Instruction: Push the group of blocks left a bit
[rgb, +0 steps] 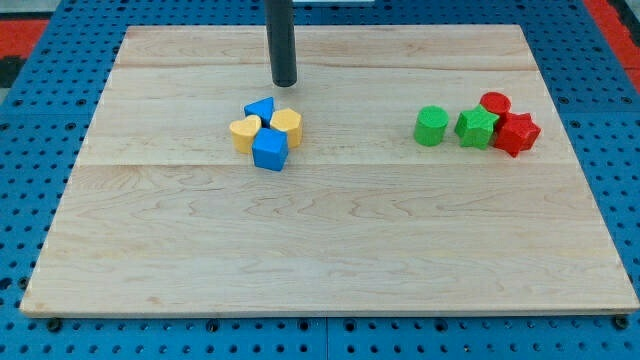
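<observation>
Camera view: my tip (285, 83) rests bare on the wooden board (330, 250), holding nothing, just above the left cluster. Cluster of 4, touching: blue triangle (261, 108), yellow heart (245, 132), yellow block (287, 125), blue cube (270, 150). Well apart at the view's right: green cylinder (431, 126), green star (477, 127), red cylinder (495, 103), red star (516, 133).

A single camera looks down at a slant from beyond the view's bottom edge, taking in the whole desk (330, 250) from moderately near.
</observation>
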